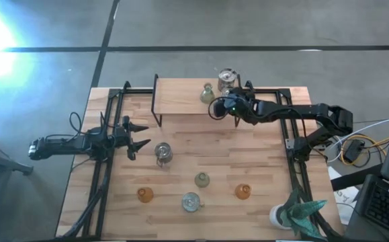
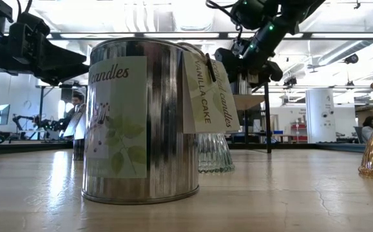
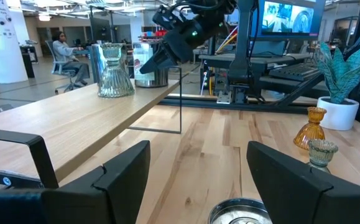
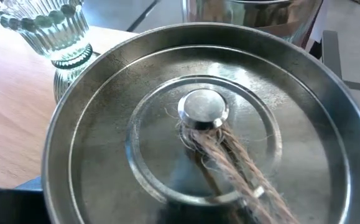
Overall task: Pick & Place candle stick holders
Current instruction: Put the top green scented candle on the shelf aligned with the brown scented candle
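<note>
- Right hand [image 1: 220,107]: positioned over the near edge of the raised shelf [image 1: 181,97], reaching at a slant to a silver tin holder [image 4: 105,143]. The tin's lid with its twine knob fills the wrist view. This hand grips the tin.
- Key relation: the tin lies at the fingers of the slanted right hand, upright, with its long axis vertical. A lift or release here would probably run straight up and down.
- Shelf neighbours: a pale green ribbed holder [image 1: 207,93] is just beside that tin, and a second silver tin [image 1: 226,76] is behind it. Both are close enough that a sideways move could knock them.
- Left hand [image 1: 137,136]: above the table's left side, open and empty.
- Labelled tin [image 1: 162,153]: upright on the table [image 1: 261,161], just ahead of the left hand. The left arm is clearly the nearer one for it.
- Remaining holders on the table's front half: amber holder [image 1: 145,195], clear jar holder [image 1: 191,202], green holder [image 1: 201,179] and second amber holder [image 1: 242,192]. They stand apart from one another.
- Not part of the task: the white pot with the teal plant [image 1: 285,215], at the front right corner.
</note>
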